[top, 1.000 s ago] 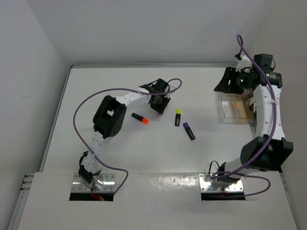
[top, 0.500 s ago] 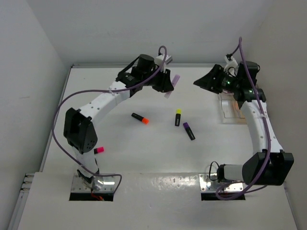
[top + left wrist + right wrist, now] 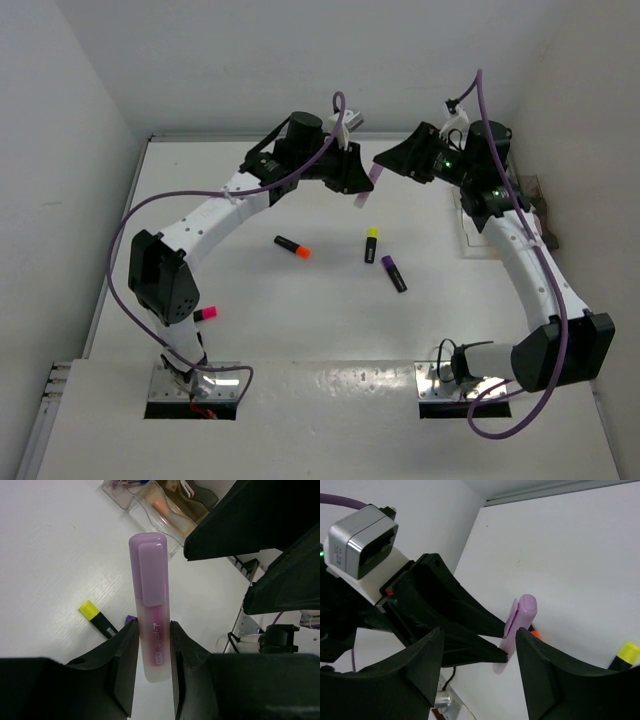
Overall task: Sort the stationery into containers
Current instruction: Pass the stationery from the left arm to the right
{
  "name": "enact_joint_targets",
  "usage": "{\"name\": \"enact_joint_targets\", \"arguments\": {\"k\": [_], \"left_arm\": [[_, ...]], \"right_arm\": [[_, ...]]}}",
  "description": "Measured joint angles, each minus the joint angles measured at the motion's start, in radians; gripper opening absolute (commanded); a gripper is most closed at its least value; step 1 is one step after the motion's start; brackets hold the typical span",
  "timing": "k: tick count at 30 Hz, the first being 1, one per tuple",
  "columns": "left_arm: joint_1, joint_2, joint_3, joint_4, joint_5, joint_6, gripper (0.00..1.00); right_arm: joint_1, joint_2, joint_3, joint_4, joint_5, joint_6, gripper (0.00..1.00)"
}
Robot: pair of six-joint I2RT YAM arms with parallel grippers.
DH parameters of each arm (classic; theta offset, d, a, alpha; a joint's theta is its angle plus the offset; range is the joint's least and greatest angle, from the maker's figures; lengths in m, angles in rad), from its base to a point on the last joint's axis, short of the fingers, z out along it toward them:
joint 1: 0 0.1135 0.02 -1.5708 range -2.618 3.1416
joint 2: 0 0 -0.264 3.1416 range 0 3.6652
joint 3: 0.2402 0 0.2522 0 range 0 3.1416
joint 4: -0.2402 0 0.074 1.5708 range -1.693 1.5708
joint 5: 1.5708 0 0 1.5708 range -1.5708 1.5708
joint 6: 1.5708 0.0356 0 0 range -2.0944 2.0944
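My left gripper (image 3: 352,175) is shut on the pale lilac marker (image 3: 365,187) and holds it in the air over the far middle of the table. In the left wrist view the marker (image 3: 151,605) stands out past the fingers, cap end away. My right gripper (image 3: 393,160) is open and faces the left one; in the right wrist view the marker (image 3: 518,622) lies between its spread fingers, apart from both. The orange-capped (image 3: 293,246), yellow-capped (image 3: 370,243), purple-capped (image 3: 393,273) and pink-capped (image 3: 206,314) highlighters lie on the table. The clear tray (image 3: 478,243) sits at the right, partly behind the right arm.
In the left wrist view clear containers (image 3: 167,512) with pens and orange items stand beyond the marker, and the right gripper's black fingers (image 3: 260,540) fill the right side. Walls close the table at the back and both sides.
My right gripper has swung left, away from the tray, up to the marker. My left gripper has shifted up and slightly right with the marker in it.
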Motion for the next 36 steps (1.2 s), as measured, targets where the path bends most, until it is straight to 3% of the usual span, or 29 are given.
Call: {"name": "enact_joint_targets", "arguments": {"k": [8, 21, 24, 28, 30, 31, 33, 36], "left_arm": [[0.000, 0.000, -0.015, 0.007, 0.027, -0.023, 0.00], [0.000, 0.000, -0.016, 0.020, 0.053, -0.049, 0.00], [0.002, 0.000, -0.016, 0.023, 0.059, -0.060, 0.00], [0.002, 0.000, -0.016, 0.031, 0.074, -0.067, 0.00], [0.002, 0.000, -0.016, 0.033, 0.077, -0.069, 0.00], [0.003, 0.000, -0.016, 0.035, 0.080, -0.070, 0.00], [0.003, 0.000, -0.016, 0.036, 0.083, -0.071, 0.00], [0.007, 0.000, -0.016, 0.037, 0.090, -0.079, 0.00]], "right_arm": [[0.023, 0.000, 0.002, -0.034, 0.097, -0.018, 0.57], [0.042, 0.000, -0.003, -0.033, 0.132, -0.013, 0.46], [0.043, 0.001, -0.016, -0.032, 0.144, -0.014, 0.46], [0.043, 0.010, -0.028, -0.037, 0.161, -0.015, 0.56], [0.043, 0.014, -0.029, -0.041, 0.170, -0.019, 0.53], [0.042, 0.015, -0.030, -0.041, 0.174, -0.019, 0.44], [0.043, 0.015, -0.032, -0.036, 0.174, -0.021, 0.37], [0.052, 0.015, -0.042, -0.026, 0.173, -0.014, 0.33]]}}
